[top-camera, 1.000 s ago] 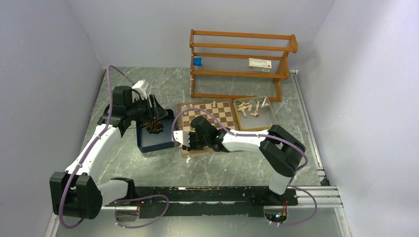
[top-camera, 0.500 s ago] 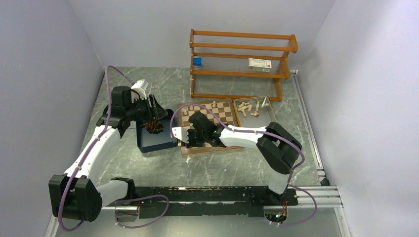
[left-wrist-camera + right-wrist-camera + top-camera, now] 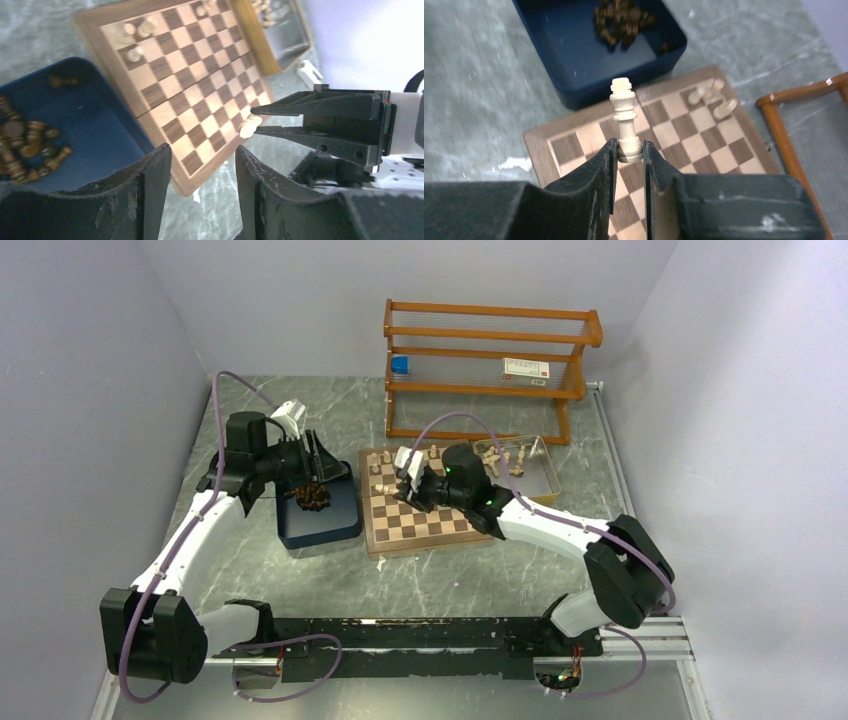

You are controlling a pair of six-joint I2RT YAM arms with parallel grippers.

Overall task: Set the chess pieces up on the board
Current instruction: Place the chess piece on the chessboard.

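Note:
The board (image 3: 425,518) lies mid-table, also in the left wrist view (image 3: 200,85) and the right wrist view (image 3: 704,145). A few cream chess pieces (image 3: 380,466) stand at its far left squares (image 3: 711,95) (image 3: 135,35), and one more (image 3: 433,451) stands on the far edge. My right gripper (image 3: 410,478) (image 3: 629,150) is shut on the base of a tall cream piece (image 3: 625,117) (image 3: 247,127) and holds it tipped nearly on its side above the board's left half. My left gripper (image 3: 325,472) (image 3: 200,165) is open and empty, above the dark blue tray (image 3: 320,527) of dark brown pieces (image 3: 310,497) (image 3: 25,145).
A shallow tan tray (image 3: 545,483) with several cream pieces (image 3: 505,460) sits right of the board. A wooden rack (image 3: 490,370) stands behind them; its foot (image 3: 789,135) shows in the right wrist view. Grey walls close in left, right and back.
My right gripper has swung from the board's near-left edge up and back over its left half, carrying the cream piece. The left arm has barely moved.

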